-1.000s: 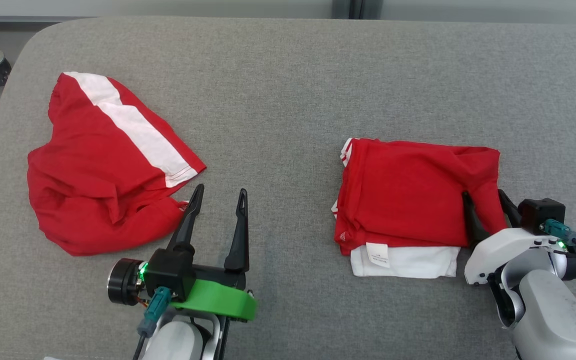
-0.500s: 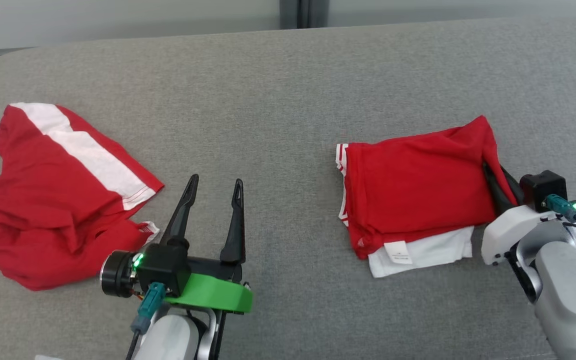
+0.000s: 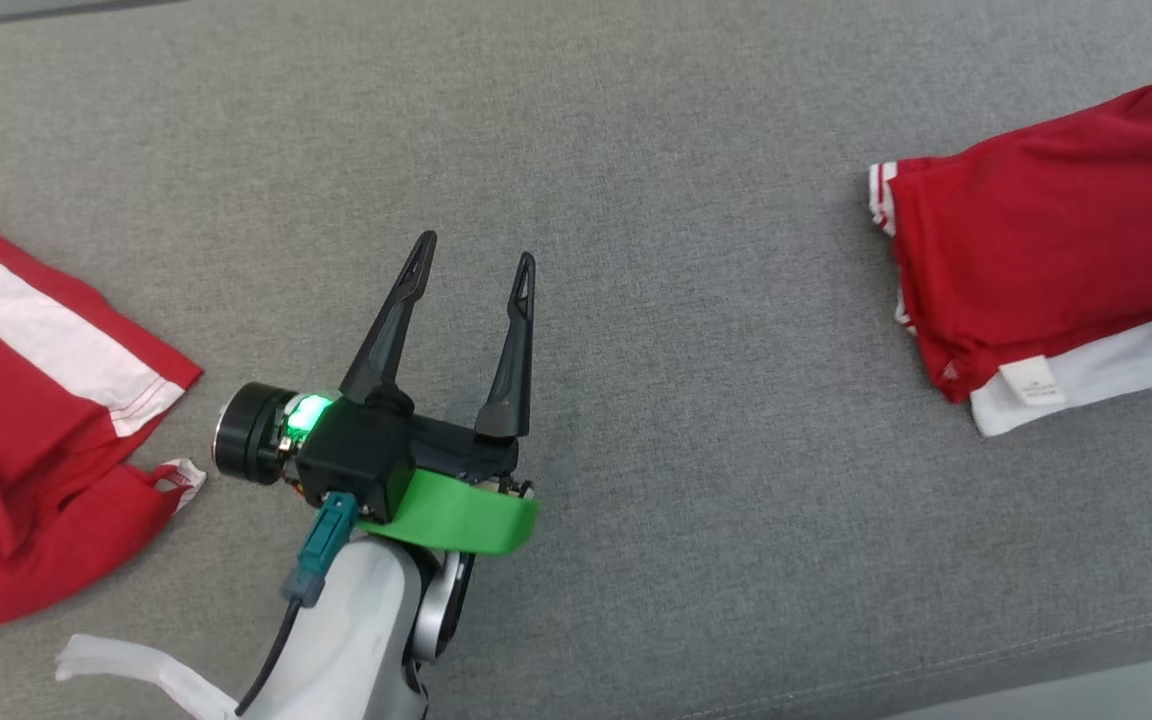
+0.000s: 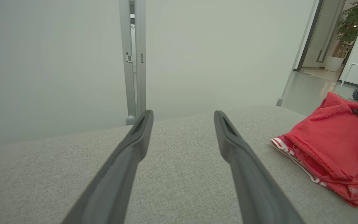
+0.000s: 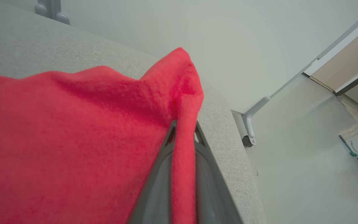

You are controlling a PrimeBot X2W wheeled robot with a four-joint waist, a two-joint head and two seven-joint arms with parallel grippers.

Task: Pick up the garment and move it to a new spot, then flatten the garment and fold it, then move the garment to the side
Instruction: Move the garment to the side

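Your right gripper (image 5: 184, 124), open before, now clamps the folded red garment (image 3: 1046, 250), upper right of frame, left gripper (image 3: 477, 248) spread wide, empty, centre.

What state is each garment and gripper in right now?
left gripper: open, holding nothing.
right gripper: shut on a corner of the folded red garment.
folded red garment: folded, one corner pinched and pulled up.
crumpled red-and-white garment: unfolded, bunched, lying loose.

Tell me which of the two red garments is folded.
The folded garment at the head view's right edge: a neat stack with a white layer and label beneath. The crumpled garment at the left lies loose, with a white stripe.
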